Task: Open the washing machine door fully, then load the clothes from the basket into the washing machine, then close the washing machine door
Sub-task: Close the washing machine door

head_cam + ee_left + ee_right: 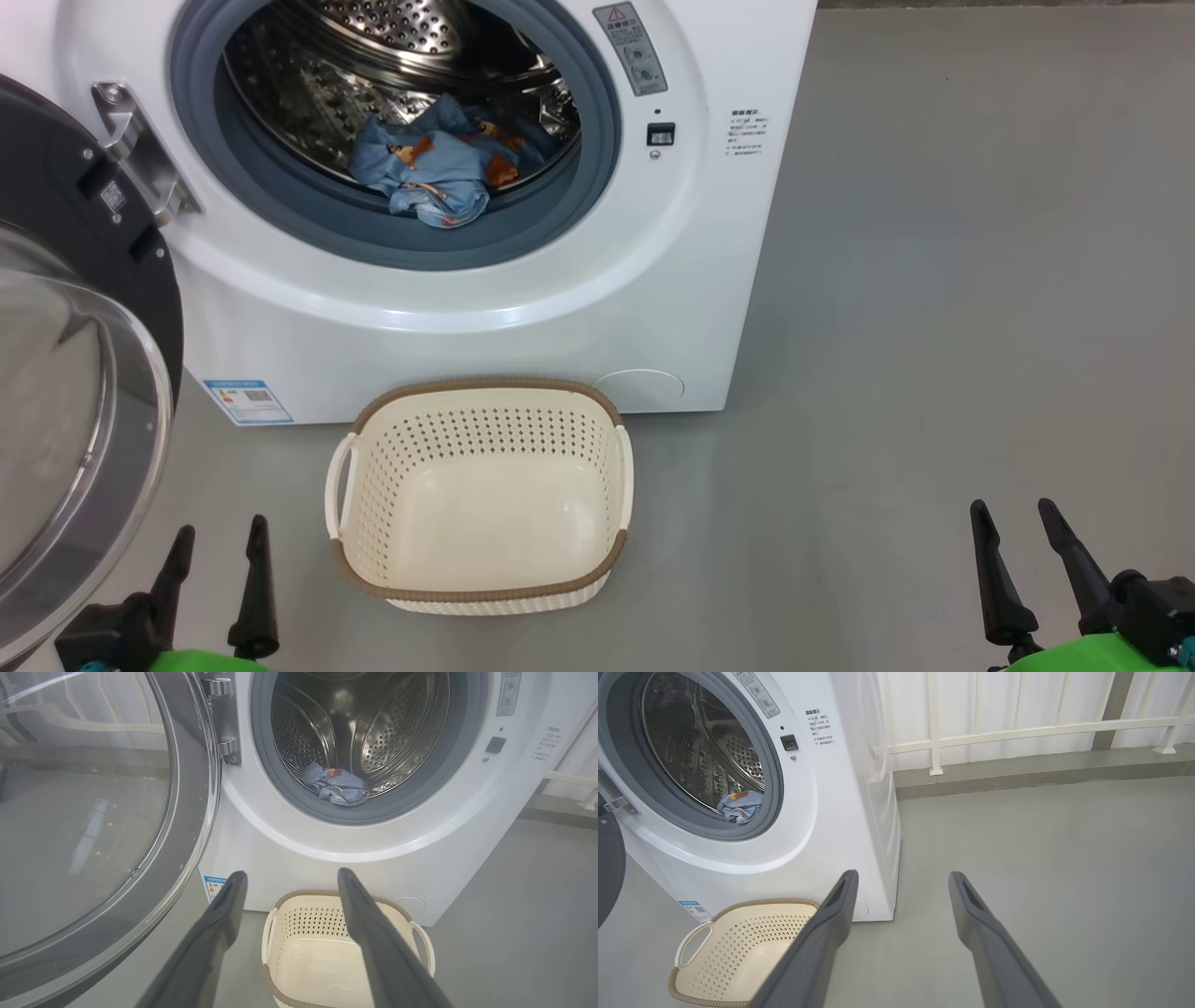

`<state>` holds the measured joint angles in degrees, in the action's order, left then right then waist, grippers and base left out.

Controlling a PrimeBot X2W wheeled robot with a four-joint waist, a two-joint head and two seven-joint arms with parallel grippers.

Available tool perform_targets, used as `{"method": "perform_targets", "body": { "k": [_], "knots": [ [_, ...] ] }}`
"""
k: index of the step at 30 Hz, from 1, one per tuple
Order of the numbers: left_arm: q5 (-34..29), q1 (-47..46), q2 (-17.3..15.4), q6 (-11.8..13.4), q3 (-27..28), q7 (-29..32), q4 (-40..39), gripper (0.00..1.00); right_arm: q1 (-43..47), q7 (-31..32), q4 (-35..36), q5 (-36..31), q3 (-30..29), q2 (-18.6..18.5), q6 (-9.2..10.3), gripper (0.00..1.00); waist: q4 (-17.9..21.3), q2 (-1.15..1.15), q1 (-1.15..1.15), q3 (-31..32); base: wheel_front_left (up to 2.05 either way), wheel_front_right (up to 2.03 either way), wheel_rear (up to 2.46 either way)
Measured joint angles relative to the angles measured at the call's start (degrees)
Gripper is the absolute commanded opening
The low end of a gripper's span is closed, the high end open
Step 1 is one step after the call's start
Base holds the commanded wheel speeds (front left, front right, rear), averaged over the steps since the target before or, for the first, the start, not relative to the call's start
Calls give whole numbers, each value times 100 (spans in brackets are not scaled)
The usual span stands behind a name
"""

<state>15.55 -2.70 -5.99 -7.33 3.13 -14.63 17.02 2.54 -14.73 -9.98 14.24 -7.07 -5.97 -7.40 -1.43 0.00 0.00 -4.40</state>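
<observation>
The white washing machine (597,280) (420,868) (831,826) stands ahead with its round black door (65,392) (93,812) swung wide open to the left. Light blue printed clothes (439,168) (336,786) (740,805) lie at the front of the steel drum. On the floor before the machine sits the cream basket (481,499) (322,956) (738,952), with nothing inside. My left gripper (219,537) (289,879) hangs open, low at the left beside the door's glass. Open as well, my right gripper (1013,513) (901,879) is low at the right over bare floor.
Grey floor (980,327) spreads wide to the right of the machine. A white railing (1017,732) and a low kerb (1041,772) run behind it. The open door's glass bulges close to my left arm.
</observation>
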Motion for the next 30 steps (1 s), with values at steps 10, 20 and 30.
{"method": "perform_targets", "body": {
  "k": [10,20,30],
  "knots": [
    [1,3,7,0,-62,0,-7,100,4,0,15,1,-33,4,-1,100,-113,0,0,47,0,0,0],
    [79,53,101,0,156,0,-151,100,3,0,23,1,103,-46,0,100,-545,0,0,53,0,0,0],
    [83,299,293,0,435,0,-199,100,-116,0,-87,4,475,-188,0,100,-1349,0,0,99,0,0,0]
  ]
}}
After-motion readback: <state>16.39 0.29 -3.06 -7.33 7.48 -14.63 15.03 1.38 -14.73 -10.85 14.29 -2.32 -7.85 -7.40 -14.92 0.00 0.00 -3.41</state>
